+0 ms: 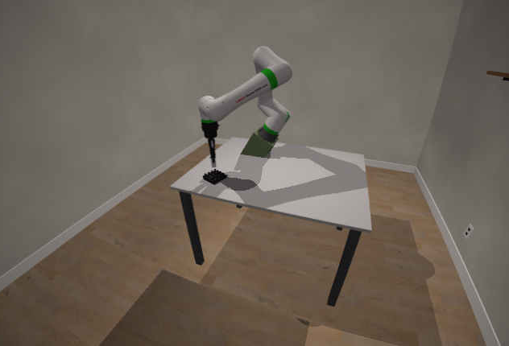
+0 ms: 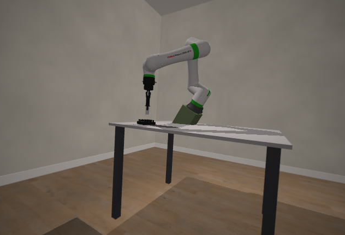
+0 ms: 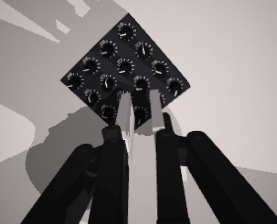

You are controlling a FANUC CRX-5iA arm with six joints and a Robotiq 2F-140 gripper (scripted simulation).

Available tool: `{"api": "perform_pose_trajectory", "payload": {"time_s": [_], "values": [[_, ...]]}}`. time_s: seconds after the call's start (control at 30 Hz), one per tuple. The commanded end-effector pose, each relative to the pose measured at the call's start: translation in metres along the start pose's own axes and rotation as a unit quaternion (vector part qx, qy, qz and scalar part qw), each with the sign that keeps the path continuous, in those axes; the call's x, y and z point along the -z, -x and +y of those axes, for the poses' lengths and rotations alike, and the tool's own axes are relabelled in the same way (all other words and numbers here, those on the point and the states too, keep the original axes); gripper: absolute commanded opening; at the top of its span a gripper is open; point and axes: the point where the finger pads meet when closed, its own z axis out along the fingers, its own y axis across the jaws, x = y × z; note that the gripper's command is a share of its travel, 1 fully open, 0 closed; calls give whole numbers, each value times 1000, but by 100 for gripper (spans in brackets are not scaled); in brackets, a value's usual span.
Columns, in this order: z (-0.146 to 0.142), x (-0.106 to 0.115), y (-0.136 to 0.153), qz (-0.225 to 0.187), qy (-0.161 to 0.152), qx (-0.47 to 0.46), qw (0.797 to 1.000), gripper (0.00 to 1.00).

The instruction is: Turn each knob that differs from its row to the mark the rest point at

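The black knob box [image 1: 214, 177] [image 2: 146, 122] [image 3: 125, 66] stands on its feet near the left corner of the white table [image 1: 304, 203] [image 2: 233, 135]. In the wrist view it appears turned like a diamond, with several knobs in rows; their white lines are too small to read. My gripper [image 1: 213, 164] [image 2: 147, 112] [image 3: 141, 105] points straight down and hangs a short way above the box, clear of the knobs. Its fingers stand close together with a narrow gap and nothing between them. The fingertips hide the knobs at the box's near corner in the wrist view.
The arm's green base block [image 1: 257, 146] [image 2: 186, 116] stands at the table's back edge, right of the box. The table's left edge and front corner lie close to the box. A wooden shelf [image 1: 508, 77] hangs on the right wall.
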Motion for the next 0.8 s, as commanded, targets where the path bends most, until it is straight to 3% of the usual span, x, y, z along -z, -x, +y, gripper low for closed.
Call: {"api": "perform_pose_trajectory", "payload": {"time_s": [0.0, 0.3, 0.77], "values": [[0, 2, 0, -1, -4, 78, 997, 12], [0, 4, 0, 0, -4, 171, 985, 12], [0, 9, 0, 1, -4, 371, 929, 12]]}}
